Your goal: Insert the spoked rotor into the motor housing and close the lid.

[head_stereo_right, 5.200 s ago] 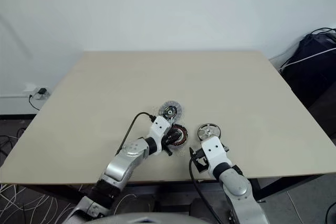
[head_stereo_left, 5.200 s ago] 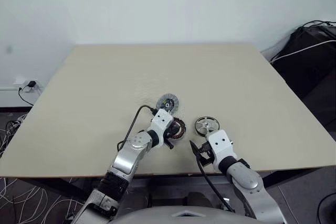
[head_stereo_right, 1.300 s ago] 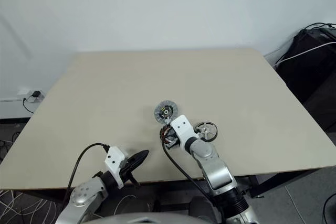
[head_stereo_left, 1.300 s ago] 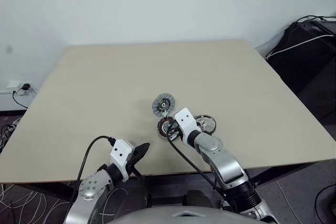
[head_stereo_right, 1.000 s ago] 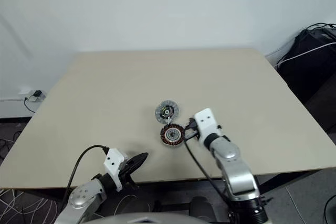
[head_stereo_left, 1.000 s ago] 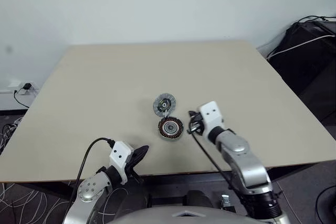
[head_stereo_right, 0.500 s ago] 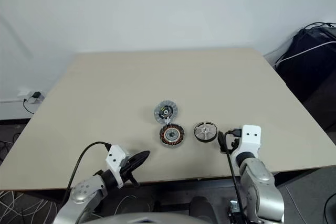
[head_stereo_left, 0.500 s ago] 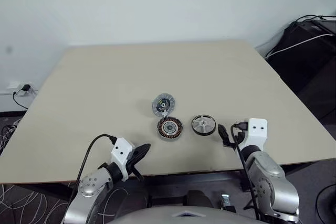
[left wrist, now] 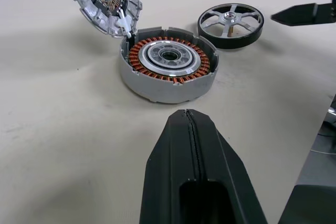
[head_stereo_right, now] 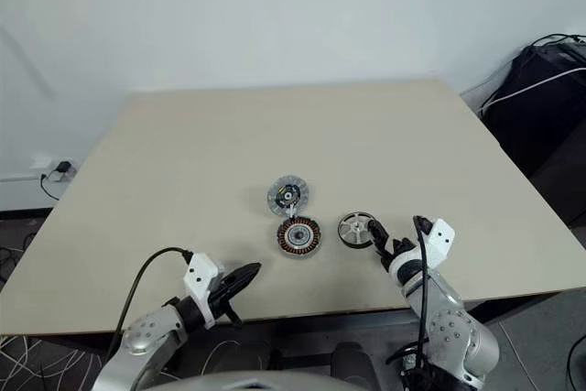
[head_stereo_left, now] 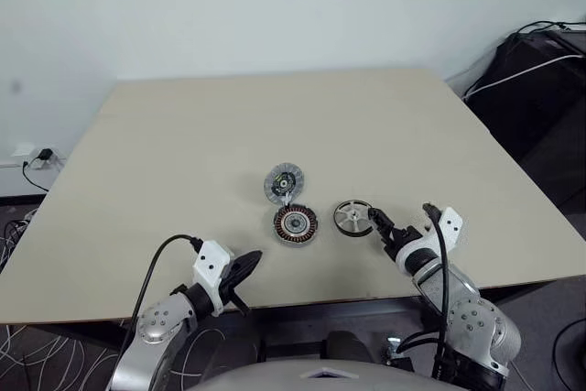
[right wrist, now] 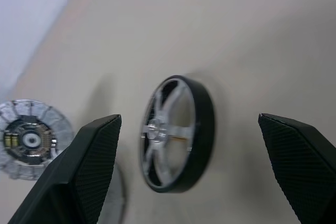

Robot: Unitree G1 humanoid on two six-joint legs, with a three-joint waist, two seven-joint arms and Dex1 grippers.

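Observation:
The motor housing [head_stereo_left: 296, 224], a dark puck with copper windings, sits open at mid-table. The lid [head_stereo_left: 285, 182] is propped at a tilt on the housing's far rim, with its green-black parts facing me. The spoked rotor [head_stereo_left: 352, 218] lies flat on the table just right of the housing, with nothing touching it. My right gripper [head_stereo_left: 383, 226] is open just right of the rotor, and in the right wrist view its fingers [right wrist: 100, 150] frame the rotor [right wrist: 176, 132]. My left gripper [head_stereo_left: 245, 267] is shut near the table's front edge and points at the housing [left wrist: 168, 66].
The beige table [head_stereo_left: 275, 116] has wide bare room behind and to both sides of the parts. A black bag with cables [head_stereo_left: 540, 70] sits on the floor off the right edge. A wall socket with a plug [head_stereo_left: 41, 151] is low at the left.
My right gripper has moved in to the rotor's right side and rolled. The left arm has drawn back leftward toward the front edge and shut its gripper.

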